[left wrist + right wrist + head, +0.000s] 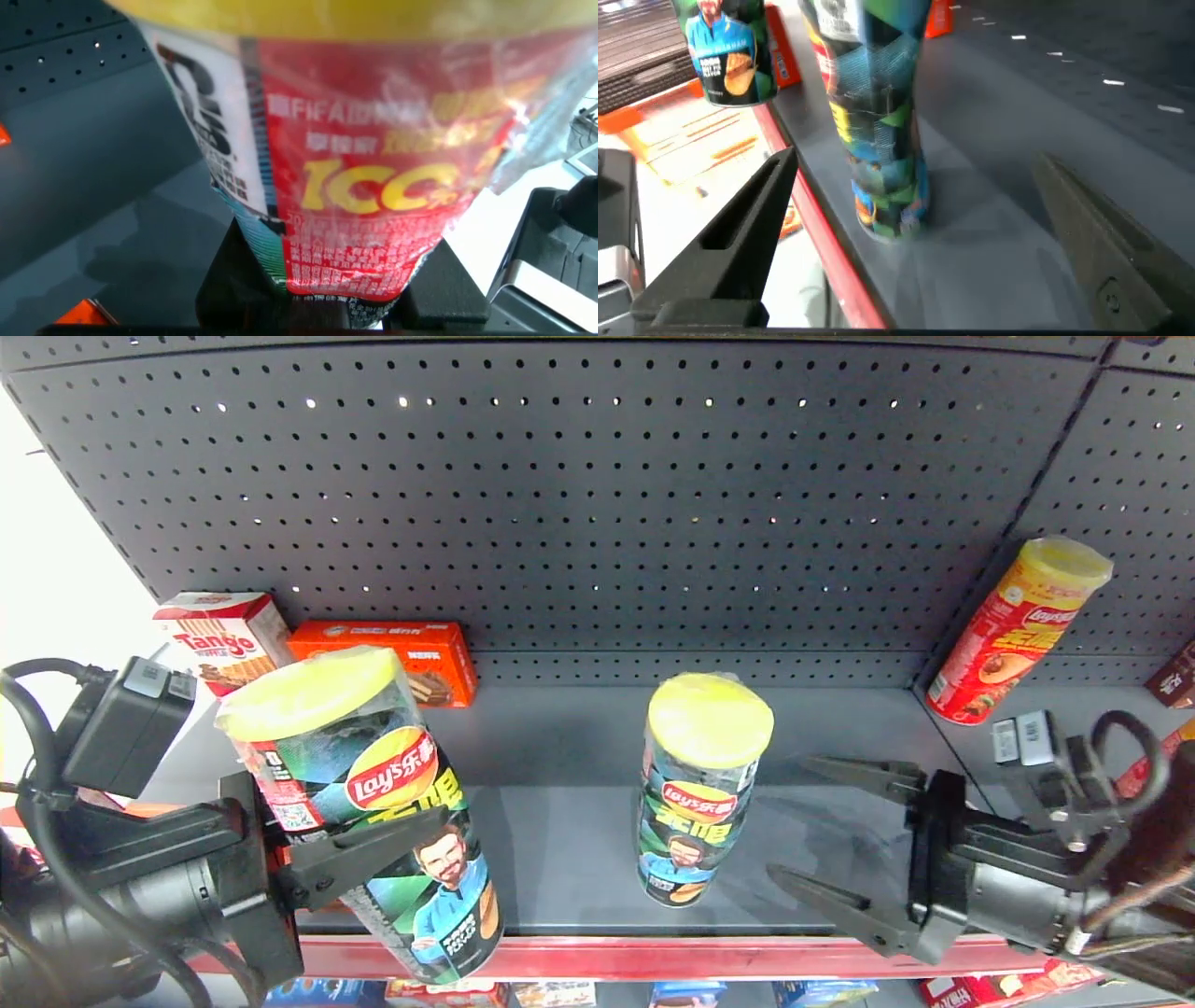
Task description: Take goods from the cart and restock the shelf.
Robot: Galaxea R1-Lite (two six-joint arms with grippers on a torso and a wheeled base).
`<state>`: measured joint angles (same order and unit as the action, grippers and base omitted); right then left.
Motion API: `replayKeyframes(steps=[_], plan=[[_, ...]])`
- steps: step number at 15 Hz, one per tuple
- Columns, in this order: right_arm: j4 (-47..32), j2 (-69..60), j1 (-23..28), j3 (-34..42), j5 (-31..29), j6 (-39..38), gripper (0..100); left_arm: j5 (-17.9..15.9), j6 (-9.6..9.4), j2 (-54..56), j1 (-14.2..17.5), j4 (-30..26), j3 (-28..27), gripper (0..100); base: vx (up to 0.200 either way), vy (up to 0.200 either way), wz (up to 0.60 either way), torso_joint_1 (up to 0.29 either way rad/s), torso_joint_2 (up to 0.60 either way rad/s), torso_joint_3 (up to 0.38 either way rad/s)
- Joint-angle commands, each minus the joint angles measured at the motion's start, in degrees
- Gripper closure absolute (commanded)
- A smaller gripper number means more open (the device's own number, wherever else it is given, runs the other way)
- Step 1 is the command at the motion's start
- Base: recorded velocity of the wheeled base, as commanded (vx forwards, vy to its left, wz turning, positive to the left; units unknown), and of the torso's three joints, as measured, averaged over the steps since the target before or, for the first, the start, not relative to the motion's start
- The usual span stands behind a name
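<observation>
The left gripper (373, 807) is clamped on a chip can (327, 728) at about mid-height, one finger (364, 854) across the front of the label. The can leans between the fingers, its yellow lid tipped back from them and its base down past the shelf's (560, 859) red front lip. It should be light and stiff, a tube under a glossy, probably slippery wrap, with brittle contents. A moderate squeeze on the middle of the wall seems the safest hold, away from the lid. The right gripper (794, 819) is spread wide and holds nothing. A second can (702, 784) stands upright just beyond its fingertips, outside the gap. The left gripper's far finger is hidden behind the can. Whether the held can's base hangs over the shelf or in front of it cannot be told.
</observation>
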<state>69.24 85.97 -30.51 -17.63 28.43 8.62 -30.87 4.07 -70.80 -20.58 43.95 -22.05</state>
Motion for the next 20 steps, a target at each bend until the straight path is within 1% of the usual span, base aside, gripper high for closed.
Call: replayKeyframes(steps=[1, 3, 4, 5, 6, 7, 8, 9, 10, 11, 12, 13, 15, 16, 17, 20], plan=[[-15.2, -25.5, -0.1, 6.2, -9.4, -0.1, 0, 0.0, -0.12, 0.1, 0.0, 0.1, -0.9, 100, 0.0, 0.0, 0.0, 0.0, 0.0, 0.0], [-31.6, -40.8, -0.2, 8.3, -20.1, -0.2, 0, 0.0, -0.12, 0.0, 0.0, 0.2, -1.8, 100, 0.0, 0.0, 0.0, 0.0, 0.0, 0.0], [-35.3, -44.1, -0.2, 8.8, -22.1, -0.4, 0, 0.0, -0.2, 0.0, 0.0, 0.2, -1.9, 100, 0.0, 0.0, 0.0, 0.0, 0.0, 0.0], [-43.8, -52.8, -0.1, 10.7, -25.9, -0.6, 0, 0.2, -0.64, 0.1, -0.1, 0.1, -2.3, 100, 0.0, 0.0, 0.0, 0.0, 0.0, 0.0], [-50.3, -62.0, 1.2, 12.4, -28.3, -0.6, 0, 0.5, -1.0, 0.2, -0.3, 0.1, -2.3, 100, 0.0, 0.0, 0.0, 0.0, 0.0, 0.0], [-54.4, -67.5, 2.2, 13.1, -28.9, -0.7, 0, 0.5, -0.91, 0.9, -0.3, 0.0, -2.0, 100, 0.0, 0.0, 0.0, 0.0, 0.0, 0.0], [-56.7, -70.1, 2.8, 13.3, -29.0, -1.0, 0, 0.9, -0.91, 1.3, -0.5, 0.0, -1.9, 100, 0.0, 0.0, 0.0, 0.0, 0.0, 0.0], [-63.3, -76.7, 5.7, 13.8, -29.3, -3.3, 0, 2.4, -0.82, 1.5, -0.7, -0.2, -2.0, 100, 0.0, 0.0, 0.0, 0.0, 0.0, 0.0], [-67.5, -81.4, 8.8, 14.0, -29.3, -4.1, 0, 3.1, -0.82, 1.5, -0.7, -0.3, -2.4, 100, 0.0, 0.0, 0.0, 0.0, 0.0, 0.0], [-70.1, -84.8, 10.5, 15.1, -29.0, -4.5, 0, 2.9, -0.73, 1.5, -0.5, -0.3, -2.6, 100, 0.0, 0.0, 0.0, 0.0, 0.0, 0.0], [-72.4, -86.0, 11.4, 15.0, -29.1, -6.9, 0, 2.6, -0.64, 1.5, -0.2, -0.4, -3.4, 100, 0.0, 0.0, 0.0, 0.0, 0.0, 0.0], [-72.3, -86.0, 11.4, 15.0, -29.3, -7.3, 0, 2.6, -0.64, 1.5, -0.2, -0.4, -3.6, 100, 0.0, 0.0, 0.0, 0.0, 0.0, 0.0], [-72.1, -86.0, 11.4, 15.2, -31.2, -7.7, 0, 2.9, -0.47, 1.3, -0.1, -1.1, -6.2, 100, 0.0, 0.0, 0.0, 0.0, 0.0, 0.0], [-72.1, -86.0, 11.4, 15.2, -31.8, -7.7, 0, 2.9, -0.38, 1.4, -0.1, -1.6, -6.6, 100, 0.0, 0.0, 0.0, 0.0, 0.0, 0.0], [-72.1, -86.0, 11.4, 15.2, -31.8, -7.6, 0, 3.1, -0.47, 1.4, -0.2, -4.6, -7.6, 100, 0.0, 0.0, 0.0, 0.0, 0.0, 0.0], [-72.2, -86.0, 11.4, 15.1, -31.3, -7.5, 0, 2.9, -0.56, 1.2, 0.0, -5.3, -8.7, 100, 0.0, 0.0, 0.0, 0.0, 0.0, 0.0]])
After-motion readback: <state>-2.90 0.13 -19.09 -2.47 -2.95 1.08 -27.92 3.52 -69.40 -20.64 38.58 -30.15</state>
